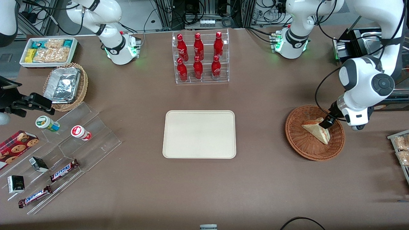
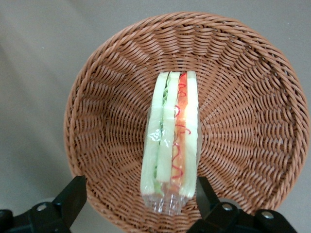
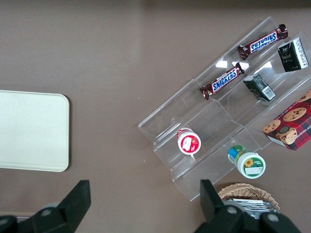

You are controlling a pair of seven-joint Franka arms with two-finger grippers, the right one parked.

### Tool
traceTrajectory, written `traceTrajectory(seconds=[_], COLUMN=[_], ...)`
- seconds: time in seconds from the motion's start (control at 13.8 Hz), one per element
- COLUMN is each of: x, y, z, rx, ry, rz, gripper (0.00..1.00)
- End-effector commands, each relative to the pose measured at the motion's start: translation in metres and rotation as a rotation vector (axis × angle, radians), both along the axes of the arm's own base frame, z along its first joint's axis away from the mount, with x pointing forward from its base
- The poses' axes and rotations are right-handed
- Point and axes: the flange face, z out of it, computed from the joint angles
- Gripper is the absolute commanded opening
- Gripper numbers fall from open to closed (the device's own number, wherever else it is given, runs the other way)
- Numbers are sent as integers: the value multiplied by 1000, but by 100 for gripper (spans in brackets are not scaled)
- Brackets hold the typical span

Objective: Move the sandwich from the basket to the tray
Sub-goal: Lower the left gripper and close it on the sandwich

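Sandwich (image 1: 316, 129) lies in the basket (image 1: 300, 140), well apart from the bare tray (image 1: 199, 134); the gripper (image 1: 326, 123) hangs over it. From the left wrist, spread fingers (image 2: 70, 199) straddle the sandwich's (image 2: 171, 141) end near the basket's (image 2: 97, 131) rim.

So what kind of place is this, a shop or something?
Probably a robot lab set up like a pretend snack shop. There's a clear rack of red cola bottles, Snickers bars on clear display steps, and cables by the robot bases. The end effector is open over the sandwich in its basket.
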Motion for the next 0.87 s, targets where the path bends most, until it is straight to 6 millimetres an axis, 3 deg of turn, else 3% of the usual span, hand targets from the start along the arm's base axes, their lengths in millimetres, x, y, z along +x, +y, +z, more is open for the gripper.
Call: traceTrajectory(seconds=[0.0, 0.29, 0.44, 0.51, 0.8], x=[3, 5, 5, 6, 15], y=[-2, -2, -4, -5, -16], z=[-19, -40, -41, -40, -30], rx=[14, 18, 16, 11, 8], ry=[-16, -15, -18, -22, -38], rz=[19, 16, 17, 25, 61], gripper=[100, 100, 99, 89, 10])
